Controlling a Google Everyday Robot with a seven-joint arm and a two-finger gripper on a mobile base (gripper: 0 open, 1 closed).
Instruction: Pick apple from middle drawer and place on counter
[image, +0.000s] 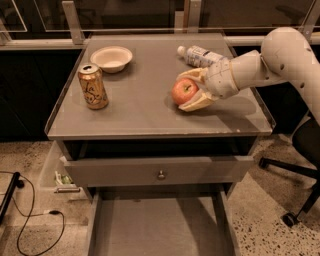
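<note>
The cream two-finger gripper (192, 91) is clasping the round red-orange apple (183, 92) over the matt-grey counter (145, 112), at three o'clock. A gold drinks can (93, 86), lettering unreadable, is standing at nine o'clock; the grey middle drawer (155, 230) is sitting open at six.

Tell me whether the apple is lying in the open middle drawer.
No, the gripper holds the apple over the counter, up above the middle drawer.
</note>
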